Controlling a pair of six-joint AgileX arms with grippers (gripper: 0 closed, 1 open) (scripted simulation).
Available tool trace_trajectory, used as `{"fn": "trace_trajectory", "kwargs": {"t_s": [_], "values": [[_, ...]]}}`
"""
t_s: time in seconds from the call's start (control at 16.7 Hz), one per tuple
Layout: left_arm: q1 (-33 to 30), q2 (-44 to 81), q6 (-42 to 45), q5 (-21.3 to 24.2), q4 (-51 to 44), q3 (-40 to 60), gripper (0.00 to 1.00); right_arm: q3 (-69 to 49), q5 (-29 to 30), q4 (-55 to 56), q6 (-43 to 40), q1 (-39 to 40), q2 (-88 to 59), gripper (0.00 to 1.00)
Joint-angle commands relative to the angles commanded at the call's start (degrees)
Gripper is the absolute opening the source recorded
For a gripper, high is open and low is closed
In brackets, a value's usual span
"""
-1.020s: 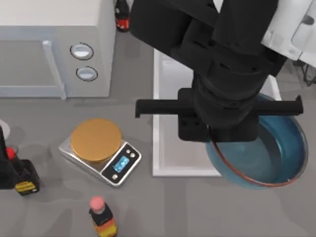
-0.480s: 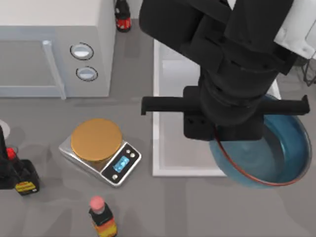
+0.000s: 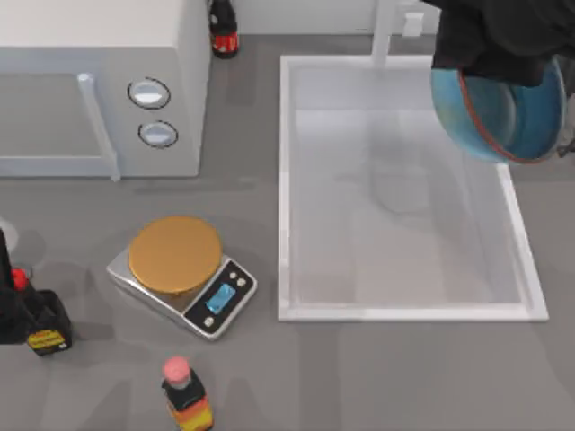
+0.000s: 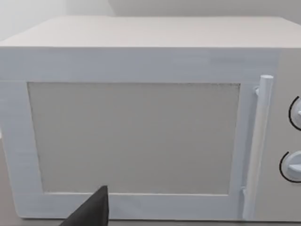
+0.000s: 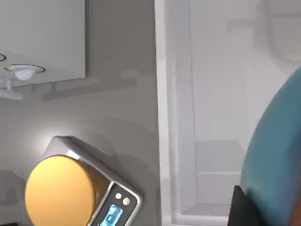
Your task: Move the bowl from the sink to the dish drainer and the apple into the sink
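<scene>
The blue bowl (image 3: pixel 499 112) with its red rim line hangs tilted over the back right corner of the white sink (image 3: pixel 296 180), under my black right arm (image 3: pixel 503 31). In the right wrist view the bowl (image 5: pixel 277 155) lies against a dark finger (image 5: pixel 242 207), and my right gripper is shut on its edge. The sink's basin holds nothing. A wisp of the dish drainer's dark wire (image 3: pixel 566 151) pokes out past the bowl at the right edge. The apple is out of view. My left gripper (image 4: pixel 91 214) is parked facing the microwave door.
A white microwave (image 3: pixel 99 85) fills the back left. A scale with a gold platter (image 3: pixel 184 269) sits left of the sink, a pink-capped bottle (image 3: pixel 184 395) in front of it. A black bottle (image 3: pixel 40 328) stands at the left edge, another (image 3: pixel 222 31) behind. A faucet post (image 3: pixel 386 31) rises behind the sink.
My right arm has carried the bowl from the sink's front right up to its back right corner, uncovering the basin. The bowl now hangs more tilted.
</scene>
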State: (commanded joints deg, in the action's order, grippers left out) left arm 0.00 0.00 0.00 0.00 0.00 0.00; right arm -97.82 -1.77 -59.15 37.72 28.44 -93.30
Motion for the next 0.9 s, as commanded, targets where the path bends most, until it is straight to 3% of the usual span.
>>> {"fn": "trace_trajectory", "kwargs": {"t_s": [0.54,0.72,0.9], "values": [[0.0,0.0,0.0,0.0,0.0,0.0,1.00,16.5,-16.2,47.6,-28.2,-41.4,13.7,0.00],[0.0,0.0,0.0,0.0,0.0,0.0,1.00,20.5,-19.7,56.0,-34.5,-49.7,17.0,0.00],[0.0,0.0,0.0,0.0,0.0,0.0,1.00,22.0,-21.0,58.7,-36.8,-52.4,18.3,0.00]]}}
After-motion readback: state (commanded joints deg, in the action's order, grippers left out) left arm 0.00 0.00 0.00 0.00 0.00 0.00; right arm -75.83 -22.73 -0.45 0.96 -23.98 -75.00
